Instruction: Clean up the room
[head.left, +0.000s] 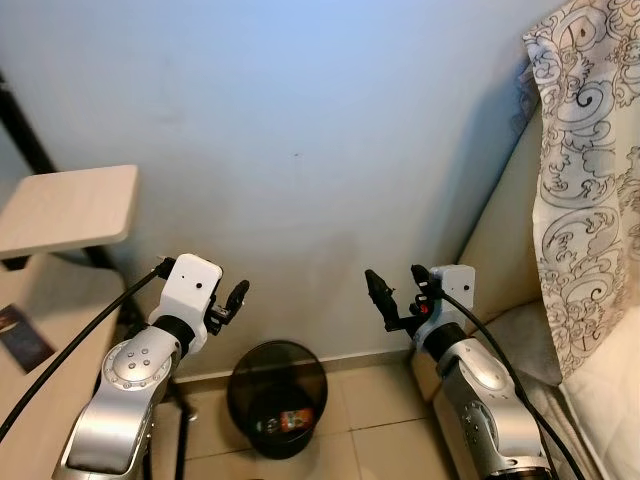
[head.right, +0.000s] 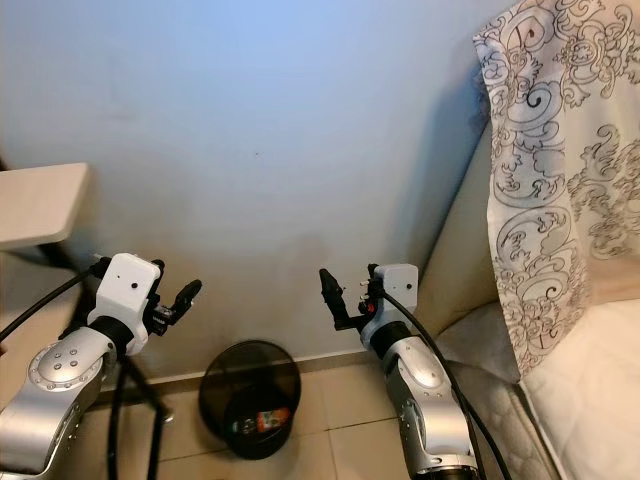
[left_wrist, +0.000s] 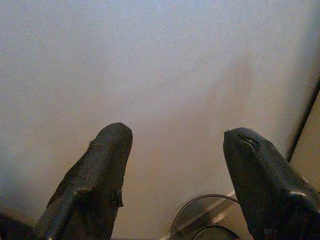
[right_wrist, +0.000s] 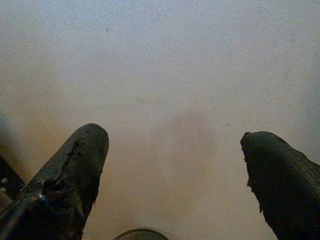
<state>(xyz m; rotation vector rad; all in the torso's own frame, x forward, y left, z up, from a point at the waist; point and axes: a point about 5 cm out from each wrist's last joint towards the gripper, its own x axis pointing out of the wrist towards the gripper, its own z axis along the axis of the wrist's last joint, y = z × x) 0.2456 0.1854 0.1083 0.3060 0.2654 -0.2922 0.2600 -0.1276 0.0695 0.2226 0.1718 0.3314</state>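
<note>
A black mesh waste bin (head.left: 277, 398) stands on the tiled floor against the pale wall, straight ahead and below me. Some litter (head.left: 290, 420) with red and green print lies in its bottom. My left gripper (head.left: 236, 297) is raised above the bin's left side, open and empty, as the left wrist view shows with its fingers (left_wrist: 95, 175) wide apart. My right gripper (head.left: 398, 285) hangs above and to the right of the bin, also open and holding nothing. The bin's rim (left_wrist: 200, 220) peeks in below the left fingers.
A light wooden tabletop (head.left: 70, 205) on a black stand (head.left: 25, 125) is at the left. A beige bed (head.left: 520, 250) with a cloth patterned in swirls (head.left: 585, 180) fills the right. The wall (head.left: 300, 150) is close ahead. Floor tiles (head.left: 380, 400) show beside the bin.
</note>
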